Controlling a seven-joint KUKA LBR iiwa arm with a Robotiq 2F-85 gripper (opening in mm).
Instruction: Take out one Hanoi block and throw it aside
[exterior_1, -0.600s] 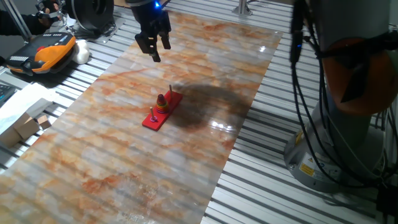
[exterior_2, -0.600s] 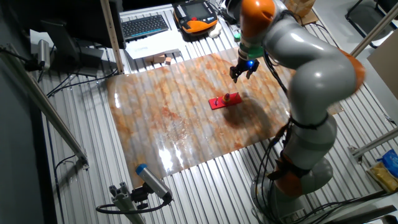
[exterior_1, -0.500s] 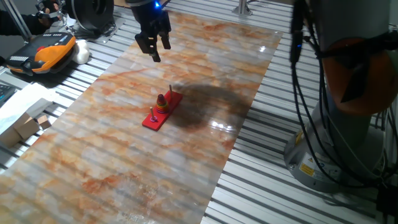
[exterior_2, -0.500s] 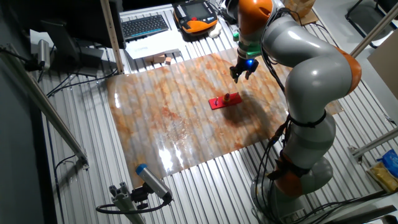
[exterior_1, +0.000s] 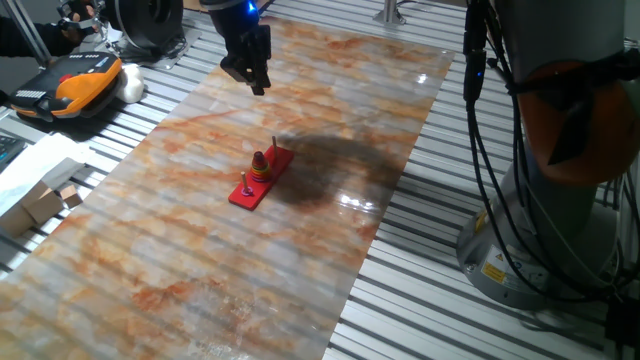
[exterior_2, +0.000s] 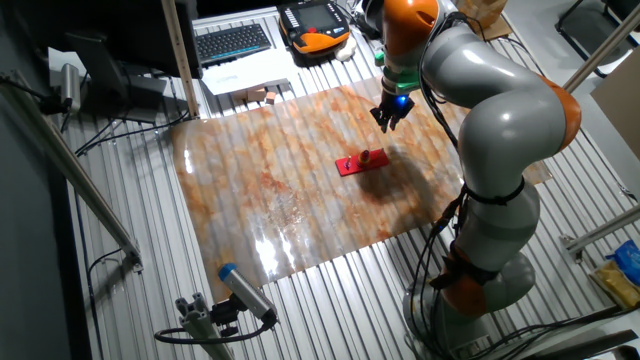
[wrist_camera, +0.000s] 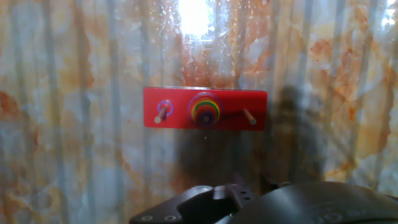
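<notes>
Above the marbled tabletop (exterior_1: 330, 90), well apart from the red peg base (wrist_camera: 205, 109), the pincer (exterior_1: 250, 72) is hovering — fingers partly open, empty. The Hanoi block (wrist_camera: 165, 107) is sitting alone on an end peg. Approach step; next calls for descending, opening around it.

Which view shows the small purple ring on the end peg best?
The hand view: the Hanoi block shows from above, alone on the left peg of the red base. One fixed view shows it only as a tiny speck; in the other fixed view it is too small to tell.
</notes>
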